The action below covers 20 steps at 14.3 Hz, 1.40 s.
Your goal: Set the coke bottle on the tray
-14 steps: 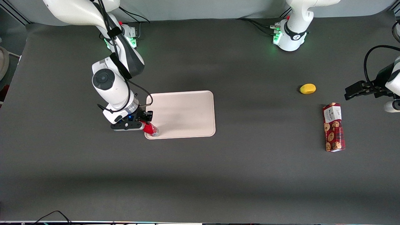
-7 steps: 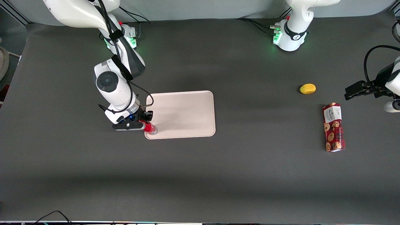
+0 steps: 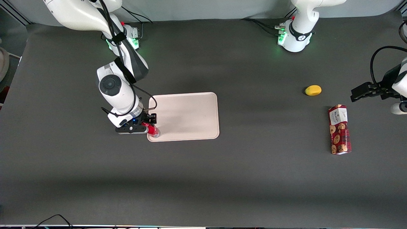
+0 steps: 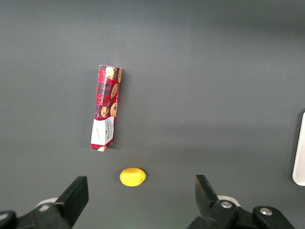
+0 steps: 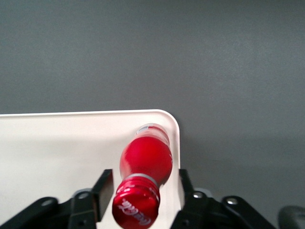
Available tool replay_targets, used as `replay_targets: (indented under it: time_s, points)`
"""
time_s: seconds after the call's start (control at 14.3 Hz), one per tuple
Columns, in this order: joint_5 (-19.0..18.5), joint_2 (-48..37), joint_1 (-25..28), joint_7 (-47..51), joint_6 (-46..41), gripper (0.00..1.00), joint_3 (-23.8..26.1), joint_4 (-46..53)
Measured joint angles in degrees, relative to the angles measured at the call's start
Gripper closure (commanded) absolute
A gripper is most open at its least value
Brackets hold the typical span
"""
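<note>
The coke bottle point(image 3: 155, 131) is small and red with a red cap. It stands on the corner of the pinkish-cream tray point(image 3: 190, 114) that is nearest the front camera, at the working arm's end. In the right wrist view the bottle point(image 5: 145, 160) rests on the tray point(image 5: 57, 143) just inside the rounded rim. My right gripper point(image 3: 149, 125) is right above the bottle and straddles its cap point(image 5: 137, 206). The gripper point(image 5: 145, 191) is open, with a gap between each finger and the bottle.
A yellow lemon-like fruit point(image 3: 313, 90) and a long red cookie box point(image 3: 339, 129) lie toward the parked arm's end of the table. Both also show in the left wrist view, the fruit point(image 4: 132, 176) and the box point(image 4: 106, 114).
The wrist has stayed almost in place. The bottle has stayed in about the same place on the tray corner.
</note>
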Motion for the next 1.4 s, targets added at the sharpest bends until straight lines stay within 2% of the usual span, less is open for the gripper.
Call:
replay_targets:
  time_s: [0.49, 0.77, 0.98, 1.12, 1.4]
  points:
    - [-0.04, 0.0, -0.01, 0.24, -1.8, 0.0, -0.01, 3.26]
    - [-0.16, -1.31, -0.73, 0.37, -19.2, 0.0, -0.79, 17.03]
    - [-0.17, -5.42, -2.47, -1.0, -31.08, 0.0, -1.47, 25.92]
    - [0.3, -9.59, -2.49, -6.05, -36.36, 0.0, -4.23, 27.2]
    - [6.74, -17.87, -2.95, -18.15, -43.33, 0.0, -15.9, 27.05]
